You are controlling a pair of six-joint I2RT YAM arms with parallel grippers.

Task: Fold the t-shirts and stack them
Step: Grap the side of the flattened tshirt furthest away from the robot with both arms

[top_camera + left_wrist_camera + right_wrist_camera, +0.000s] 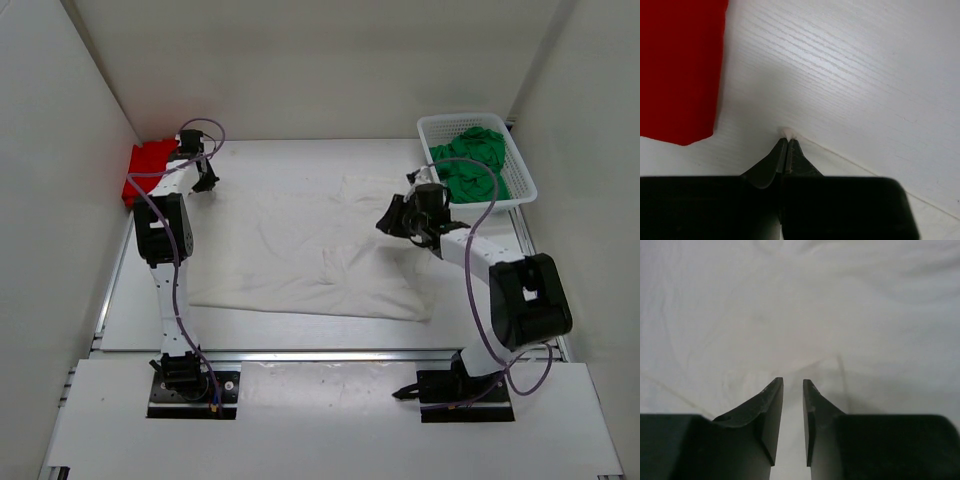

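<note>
A white shirt (310, 250) lies spread and wrinkled in the middle of a pale wood-grain table (260, 160). White cloth on a white surface makes its edges and sleeves hard to make out. White walls (300, 60) close the table in on three sides.

At the far left of the white shirt, in the table's corner, sits a red shirt (145, 170). It is partly hidden behind the left arm, and the left wrist view cuts it off at the frame edge (680, 65).

Far right of the white shirt stands a white mesh basket (480, 121) holding a green shirt (475, 170), bunched so that its shape cannot be read.

The left gripper (205, 183) is at the white shirt's far left corner. In its wrist view (788, 142) the fingers are pressed together on a tiny tip of white cloth, and the shirt's edge (880, 210) runs off to the lower right.

The right gripper (388, 222) is over the white shirt's right side. In its wrist view (792, 382) the fingers stand slightly apart with nothing seen between them, and creased white cloth (790, 300) fills the frame. Whether the fingertips touch the cloth cannot be told.
</note>
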